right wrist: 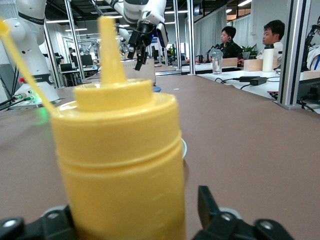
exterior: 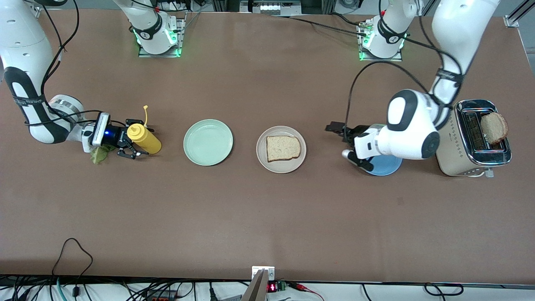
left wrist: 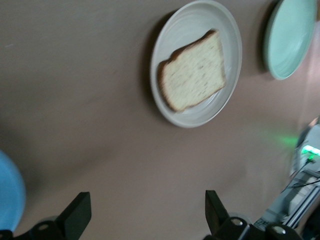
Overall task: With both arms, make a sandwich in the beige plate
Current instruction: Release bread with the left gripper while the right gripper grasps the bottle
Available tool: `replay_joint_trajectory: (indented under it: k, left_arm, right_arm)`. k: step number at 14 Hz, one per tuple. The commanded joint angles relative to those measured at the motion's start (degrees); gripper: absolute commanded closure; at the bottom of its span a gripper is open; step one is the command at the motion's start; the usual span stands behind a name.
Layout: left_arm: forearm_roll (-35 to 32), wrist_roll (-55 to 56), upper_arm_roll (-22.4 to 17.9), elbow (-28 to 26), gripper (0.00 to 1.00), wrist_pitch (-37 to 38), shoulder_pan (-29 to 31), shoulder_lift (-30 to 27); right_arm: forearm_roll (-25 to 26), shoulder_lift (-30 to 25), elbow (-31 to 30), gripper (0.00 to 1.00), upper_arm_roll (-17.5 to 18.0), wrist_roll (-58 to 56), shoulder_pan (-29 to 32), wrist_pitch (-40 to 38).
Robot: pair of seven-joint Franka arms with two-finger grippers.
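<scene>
One toast slice [exterior: 283, 148] lies on the beige plate [exterior: 262, 159] at mid-table; both also show in the left wrist view, the toast [left wrist: 192, 71] on the plate [left wrist: 165, 35]. A second toast slice [exterior: 494, 127] sticks out of the toaster [exterior: 459, 161]. The green lettuce leaf [exterior: 98, 156] lies on the table under the right wrist. My right gripper [exterior: 136, 140] is open with its fingers on either side of the yellow squeeze bottle [exterior: 145, 140], which fills the right wrist view [right wrist: 120, 150] between the gripper's [right wrist: 132, 220] fingers. My left gripper [exterior: 336, 133] is open and empty, between the beige plate and the blue plate; its fingers [left wrist: 77, 215] are wide apart.
A mint-green plate [exterior: 208, 142] sits between the bottle and the beige plate. A blue plate [exterior: 386, 165] lies partly under the left wrist, beside the toaster. The two arm bases [exterior: 156, 35] stand at the table's edge farthest from the front camera.
</scene>
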State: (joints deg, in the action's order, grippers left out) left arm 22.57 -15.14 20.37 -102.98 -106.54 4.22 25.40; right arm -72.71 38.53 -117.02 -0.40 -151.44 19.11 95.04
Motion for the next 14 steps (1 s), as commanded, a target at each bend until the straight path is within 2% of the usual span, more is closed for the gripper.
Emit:
replay_joint_trajectory:
  k: [1, 3, 8, 12, 14]
  left_arm:
    - [-12.33, 9.39, 0.11, 6.98, 0.00, 9.04, 0.44, -1.05]
    - [-19.55, 12.06, 0.11, 11.12, 0.00, 13.79, 0.53, -1.84]
    - [-30.19, 11.98, 0.11, 22.10, 0.00, 27.23, 0.61, -2.55]
    - [-30.74, 11.53, -0.32, 29.23, 0.00, 35.25, 0.61, -3.51]
    - [-28.39, 11.89, -4.70, 28.63, 0.00, 34.30, 0.44, -6.67]
  right_arm:
    - [-1.03, -0.03, 0.83, 0.58, 0.05, -0.35, -0.91, -0.56]
    - [-1.12, -2.40, 0.92, 0.65, -0.04, 0.35, -2.84, 0.84]
    - [1.16, -11.97, 1.01, 0.65, -0.30, 11.23, -10.65, 14.35]
    - [6.69, -17.34, 1.18, 0.65, -0.39, 23.00, -18.21, 27.54]
    - [12.13, -19.28, 2.41, 0.65, -0.39, 32.30, -22.86, 33.00]
